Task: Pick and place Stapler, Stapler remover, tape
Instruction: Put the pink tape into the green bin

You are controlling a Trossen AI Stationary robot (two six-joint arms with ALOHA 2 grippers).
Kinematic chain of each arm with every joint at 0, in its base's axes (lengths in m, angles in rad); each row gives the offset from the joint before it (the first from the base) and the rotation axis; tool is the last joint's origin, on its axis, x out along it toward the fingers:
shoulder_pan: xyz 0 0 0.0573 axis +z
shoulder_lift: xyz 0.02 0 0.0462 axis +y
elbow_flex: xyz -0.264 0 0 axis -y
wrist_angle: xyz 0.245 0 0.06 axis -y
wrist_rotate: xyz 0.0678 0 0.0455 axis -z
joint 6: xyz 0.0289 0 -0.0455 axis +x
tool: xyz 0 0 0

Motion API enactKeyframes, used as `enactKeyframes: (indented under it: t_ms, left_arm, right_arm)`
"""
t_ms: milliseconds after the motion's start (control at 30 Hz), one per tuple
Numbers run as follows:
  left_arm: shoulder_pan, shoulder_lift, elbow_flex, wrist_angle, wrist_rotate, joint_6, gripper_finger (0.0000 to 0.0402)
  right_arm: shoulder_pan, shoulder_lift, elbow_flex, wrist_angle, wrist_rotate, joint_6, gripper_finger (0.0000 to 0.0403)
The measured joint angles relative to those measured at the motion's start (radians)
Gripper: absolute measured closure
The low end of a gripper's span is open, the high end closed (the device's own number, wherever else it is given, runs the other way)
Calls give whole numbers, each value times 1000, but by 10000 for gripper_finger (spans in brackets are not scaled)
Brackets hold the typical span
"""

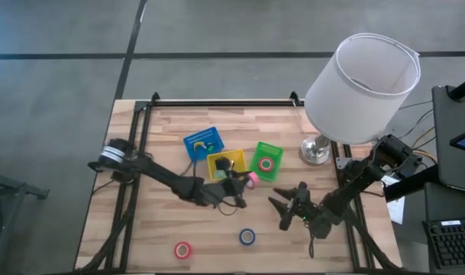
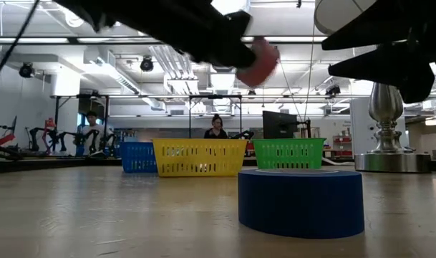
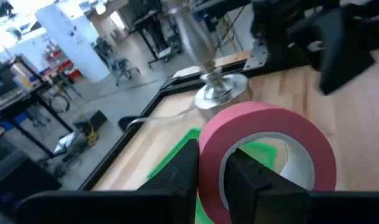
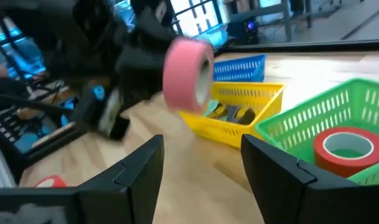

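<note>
My left gripper [image 3: 215,177] is shut on a pink tape roll [image 1: 251,179], lifted just on the near side of the yellow bin [image 1: 227,163] and the green bin [image 1: 266,160]. The roll also shows high in the low view [image 2: 257,63] and in the right wrist view [image 4: 188,71]. A red tape roll [image 4: 345,149] lies in the green bin. A blue roll [image 1: 247,237] and another red roll [image 1: 184,250] lie flat on the table. My right gripper [image 1: 289,208] hangs open to the right of the pink roll, holding nothing. Dark items [image 4: 229,113] lie in the yellow bin. My left gripper holds the pink roll by its ring wall [image 3: 209,158], one finger [image 3: 251,180] inside the centre hole and the other [image 3: 180,171] outside. The roll stands on edge in the hold, lifted clear of the table.
A blue bin [image 1: 203,143] stands left of the yellow one. A lamp with a white shade [image 1: 362,76] and a metal base [image 1: 316,150] rises at the far right. Bare wood lies along the near side around the two loose rolls. People stand in the room beyond [image 2: 216,127].
</note>
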Motion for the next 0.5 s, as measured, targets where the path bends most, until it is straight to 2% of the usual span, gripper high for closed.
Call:
enactKeyframes:
  t_ms: [167, 333, 500]
  left_arm:
    - [13, 140, 98, 148, -13, 46, 348]
    - [12, 229, 226, 125, -15, 89, 344]
    - [12, 271, 327, 26, -12, 114, 344]
  right_arm:
    - [-23, 0, 3, -2, 5, -4, 186]
    - [-50, 0, 3, -3, 14, -1, 186]
    - [-63, 6, 3, -8, 23, 4, 186]
